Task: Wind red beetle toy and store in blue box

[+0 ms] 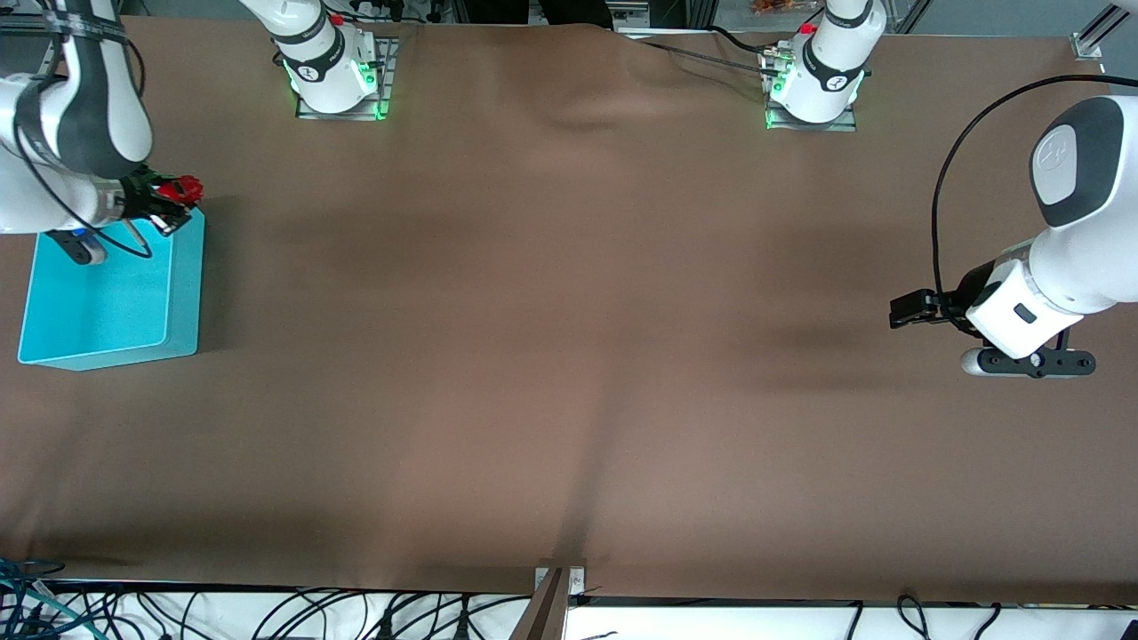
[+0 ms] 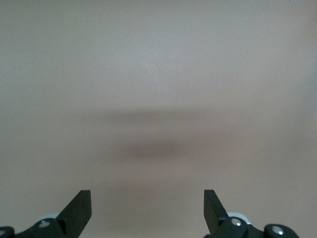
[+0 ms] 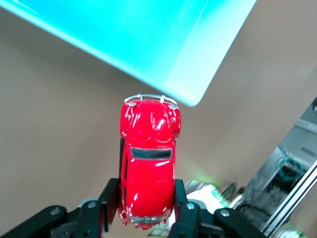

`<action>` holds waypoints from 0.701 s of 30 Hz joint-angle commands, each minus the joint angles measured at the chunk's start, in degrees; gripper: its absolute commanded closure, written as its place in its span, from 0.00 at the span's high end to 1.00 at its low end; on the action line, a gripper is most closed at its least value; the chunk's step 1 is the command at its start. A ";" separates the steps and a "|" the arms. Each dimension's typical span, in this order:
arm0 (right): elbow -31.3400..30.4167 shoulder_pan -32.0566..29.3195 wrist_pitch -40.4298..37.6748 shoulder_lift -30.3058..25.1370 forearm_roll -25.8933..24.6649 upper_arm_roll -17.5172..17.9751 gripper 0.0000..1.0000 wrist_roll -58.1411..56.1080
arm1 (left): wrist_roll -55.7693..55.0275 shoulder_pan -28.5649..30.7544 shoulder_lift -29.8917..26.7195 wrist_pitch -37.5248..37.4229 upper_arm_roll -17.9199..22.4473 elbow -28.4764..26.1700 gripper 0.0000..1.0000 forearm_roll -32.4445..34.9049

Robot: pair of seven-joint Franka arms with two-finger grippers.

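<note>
The red beetle toy (image 1: 184, 189) is held in my right gripper (image 1: 174, 197), which is shut on its sides. In the right wrist view the toy (image 3: 148, 163) sits between the black fingers (image 3: 110, 198), nose toward a corner of the blue box (image 3: 148, 39). The gripper hovers over the corner of the blue box (image 1: 107, 302) that lies nearest the robots' bases. The box stands at the right arm's end of the table, and the part of its inside that shows holds nothing. My left gripper (image 1: 900, 309) waits open and empty above the table at the left arm's end; it also shows in the left wrist view (image 2: 147, 210).
The brown table cloth (image 1: 569, 338) covers the whole table, with a few wrinkles near the bases. Cables hang along the edge nearest the front camera, and a metal bracket (image 1: 558, 587) stands at its middle.
</note>
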 commanded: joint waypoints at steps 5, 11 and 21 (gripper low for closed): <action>0.76 -7.05 5.90 1.78 -1.06 0.46 0.00 -13.49 | -0.01 0.12 0.08 -1.00 0.14 0.80 1.00 -1.04; 0.76 -8.63 8.27 4.07 -1.41 0.54 0.00 -18.07 | 0.16 0.21 -0.01 -1.00 0.14 0.80 1.00 -1.04; 4.10 -11.62 13.02 9.43 -2.99 0.54 0.00 -24.31 | -0.01 0.12 -0.01 -1.00 0.05 0.71 1.00 -1.04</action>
